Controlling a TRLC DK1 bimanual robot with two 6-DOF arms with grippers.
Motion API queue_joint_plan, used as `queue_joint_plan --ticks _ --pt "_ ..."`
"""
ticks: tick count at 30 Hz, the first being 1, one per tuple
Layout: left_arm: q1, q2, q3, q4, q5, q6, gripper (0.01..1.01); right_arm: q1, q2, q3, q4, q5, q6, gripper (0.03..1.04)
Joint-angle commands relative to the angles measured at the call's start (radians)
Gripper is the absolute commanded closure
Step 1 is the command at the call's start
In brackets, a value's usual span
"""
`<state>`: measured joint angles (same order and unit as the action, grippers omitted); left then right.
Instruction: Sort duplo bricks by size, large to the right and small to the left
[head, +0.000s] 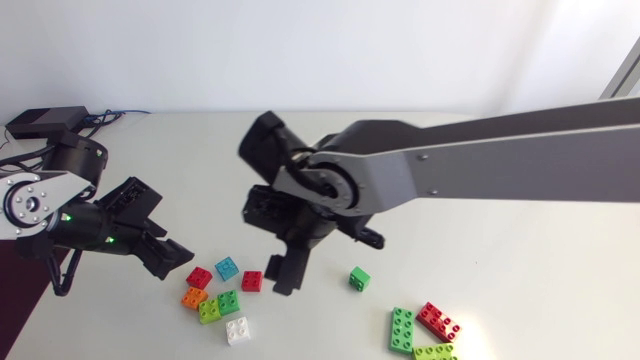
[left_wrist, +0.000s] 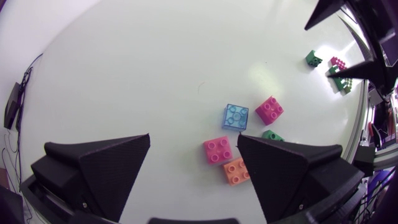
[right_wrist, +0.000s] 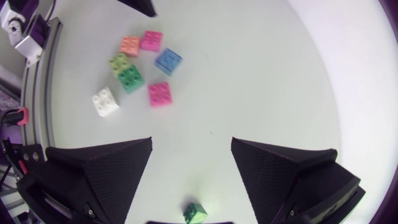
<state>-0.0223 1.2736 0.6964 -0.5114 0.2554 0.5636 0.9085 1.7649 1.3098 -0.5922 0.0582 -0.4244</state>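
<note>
Left claw (left_wrist: 194, 152): fingers spread wide, nothing gripped, sitting right at the edge of the small-brick cluster.
In its gap: a red brick (left_wrist: 218, 150) shows between the fingertips, and neither finger touches it. An orange brick (left_wrist: 236, 171) lies just beside it, at one finger's edge.
Just ahead of it: a blue brick (left_wrist: 236, 116) and a second red brick (left_wrist: 269, 110), close together but apart. A green brick (left_wrist: 272, 134) peeks out by a fingertip.
Right claw (right_wrist: 191, 160): also wide open and empty, pointing down near the middle of the tabletop, just beside the second red brick in the head view.
Under it: a lone dark green small brick (right_wrist: 195, 213) shows in the gap near the finger bases, clear of both fingers.
Cluster from the right wrist: a lime brick (right_wrist: 118, 61) sits right up against the green one. A white brick (right_wrist: 105, 102) lies on the cluster's rim, a little apart.
Large bricks: long green brick (head: 402, 330), long red brick (head: 438, 321) and long lime brick (head: 436, 352) are bunched together toward my right.
Small bricks: gathered left of centre, with the dark green one between the two groups.
Arms: left arm (head: 40, 200) comes in from the left. Right arm (head: 500, 150) stretches past the middle.
Tabletop (head: 520, 260): plain white.
</note>
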Motion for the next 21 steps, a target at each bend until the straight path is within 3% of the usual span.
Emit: queue_joint_plan --ticks 1,9,17,21 --pt "-0.038 -0.003 -0.026 -0.003 0.007 -0.031 0.051 -0.046 -0.016 -0.104 0.012 0.032 0.050 0.14" --pt "-0.100 0.000 -0.015 0.005 -0.002 -0.073 0.051 -0.175 -0.024 -0.211 0.060 0.060 0.105 0.17" --pt "-0.102 -0.010 -0.020 0.002 -0.008 -0.071 0.051 -0.211 -0.001 -0.270 0.080 0.061 0.144 0.17" --pt "-0.102 -0.010 -0.018 0.002 -0.010 -0.071 0.051 -0.215 0.022 -0.287 0.081 0.061 0.151 0.25"
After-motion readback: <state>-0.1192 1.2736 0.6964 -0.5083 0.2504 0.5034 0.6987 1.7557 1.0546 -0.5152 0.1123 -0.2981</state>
